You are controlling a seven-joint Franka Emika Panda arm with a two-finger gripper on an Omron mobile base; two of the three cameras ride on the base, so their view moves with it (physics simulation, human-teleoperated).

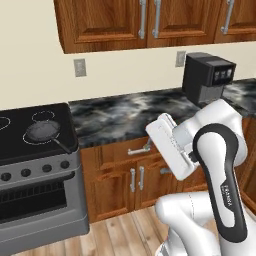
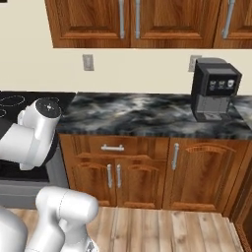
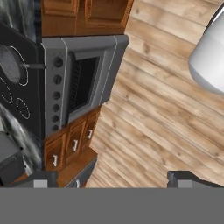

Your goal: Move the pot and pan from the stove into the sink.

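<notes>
The pan (image 1: 42, 130) is a small shallow dark grey one with a long thin handle, resting on a front burner near the right edge of the black stove (image 1: 30, 150). In the hand view, which is rolled sideways, the pan (image 3: 9, 65) lies at the far left on the stove (image 3: 57, 87), with its handle pointing at the knobs. My gripper (image 3: 114, 180) is open and holds nothing. It hangs well in front of the stove, over the wooden floor and far from the pan. The pot and the sink are out of view.
A marbled black-grey counter (image 1: 125, 117) runs right of the stove over wooden cabinets (image 2: 142, 172). A black coffee machine (image 1: 206, 77) stands at its right end. Wall cabinets (image 1: 150, 20) hang above. A dark grey object (image 3: 8, 162) sits on the counter beyond the stove's other side.
</notes>
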